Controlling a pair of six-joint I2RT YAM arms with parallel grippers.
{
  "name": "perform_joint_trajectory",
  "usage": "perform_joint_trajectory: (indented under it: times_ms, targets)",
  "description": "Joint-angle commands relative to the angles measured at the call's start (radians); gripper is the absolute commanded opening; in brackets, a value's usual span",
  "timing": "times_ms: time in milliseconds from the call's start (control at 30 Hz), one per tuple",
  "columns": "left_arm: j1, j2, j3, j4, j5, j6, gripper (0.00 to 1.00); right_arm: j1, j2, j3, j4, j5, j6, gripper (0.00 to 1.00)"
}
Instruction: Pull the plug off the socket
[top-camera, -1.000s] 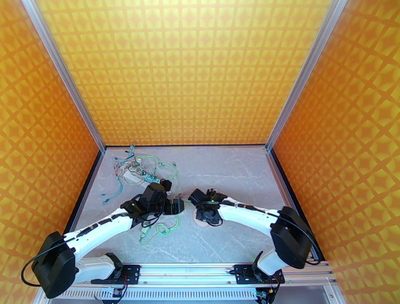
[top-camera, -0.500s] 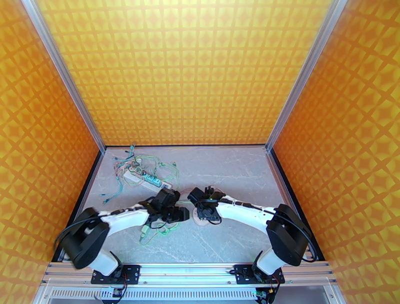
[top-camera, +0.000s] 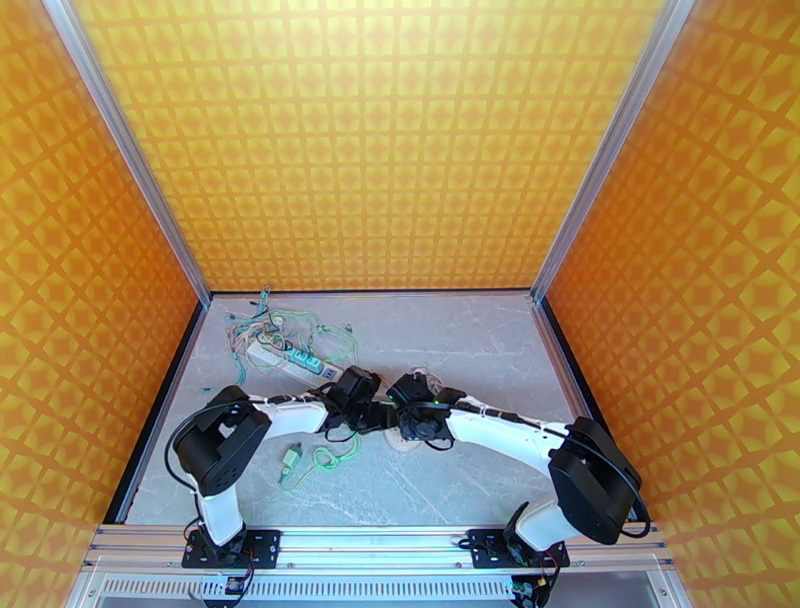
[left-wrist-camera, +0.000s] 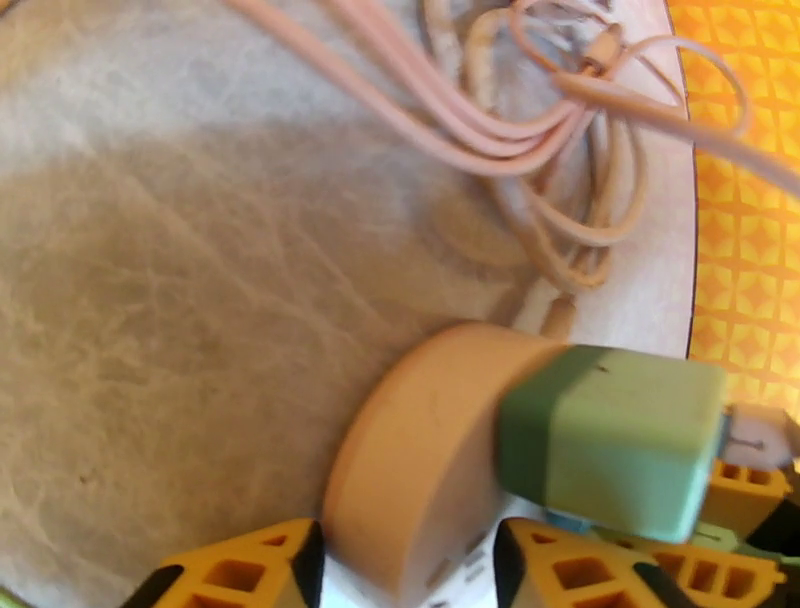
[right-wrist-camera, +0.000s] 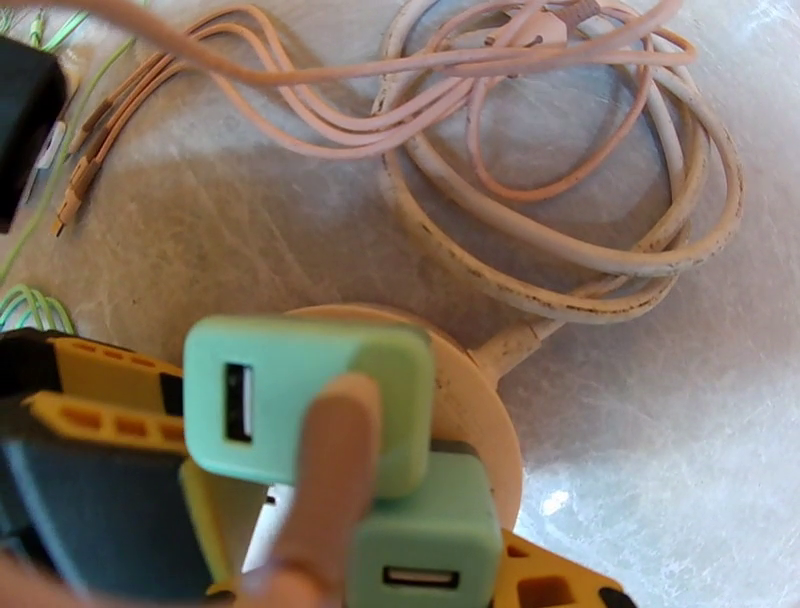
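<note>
Currently you have two arms meeting nose to nose mid-counter (top-camera: 480, 350), at one round beige socket (left-wrist-camera: 410, 480).

Count from your right wrist camera:
- two mint-green plugs on the socket, an upper plug (right-wrist-camera: 310, 400) and a lower plug (right-wrist-camera: 425, 550), each showing a USB port
- one thick off-white cord (right-wrist-camera: 640, 268) coiled behind
- one bundle of thin pink leads (right-wrist-camera: 330, 125)

Your left wrist camera gives one plug, side-on, standing out from the disc.

Your left gripper (left-wrist-camera: 405, 545) has its fingers (left-wrist-camera: 240, 575) apart, one on each side of the socket's rim. Whether they press it, you cannot tell. Your right gripper (right-wrist-camera: 385, 560) has its fingers flanking the lower plug, and contact cannot be told.

Overhead adds one white power strip (top-camera: 285, 362) in a tangle of green wires (top-camera: 245, 335) at back left. A green lead (top-camera: 325, 462) lies looped in front of the left arm.

The counter is pale grey with a marble look. The walls (top-camera: 370, 150) are an orange diamond pattern between aluminium posts (top-camera: 593, 180).
</note>
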Motion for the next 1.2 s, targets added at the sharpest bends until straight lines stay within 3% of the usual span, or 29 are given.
perform_joint_trajectory:
  times_ms: [0,100,500,700,767,833,1167]
  targets:
    - [-0.047,0.041,0.016,-0.044,-0.012,0.035,0.46,-0.006,-0.019,-0.017,0.048,-0.038,-0.029,0.22]
    - [-0.079,0.062,0.019,-0.085,-0.040,0.045,0.36,-0.009,-0.016,-0.018,0.048,-0.035,-0.029,0.23]
    - [-0.124,0.152,0.098,-0.281,-0.139,0.078,0.35,-0.029,0.012,0.013,0.001,0.030,-0.051,0.37]
    - [-0.128,0.175,0.115,-0.320,-0.154,0.074,0.34,-0.050,0.026,0.011,0.007,0.029,-0.078,0.34]
    - [-0.127,0.177,0.115,-0.328,-0.154,0.075,0.33,-0.053,0.034,0.006,0.021,0.013,-0.090,0.21]
    - [-0.126,0.176,0.118,-0.338,-0.154,0.079,0.32,-0.055,0.025,-0.012,0.050,-0.014,-0.092,0.16]
    - [-0.127,0.171,0.108,-0.337,-0.154,0.074,0.31,-0.142,-0.112,-0.126,0.198,-0.156,-0.061,0.16]
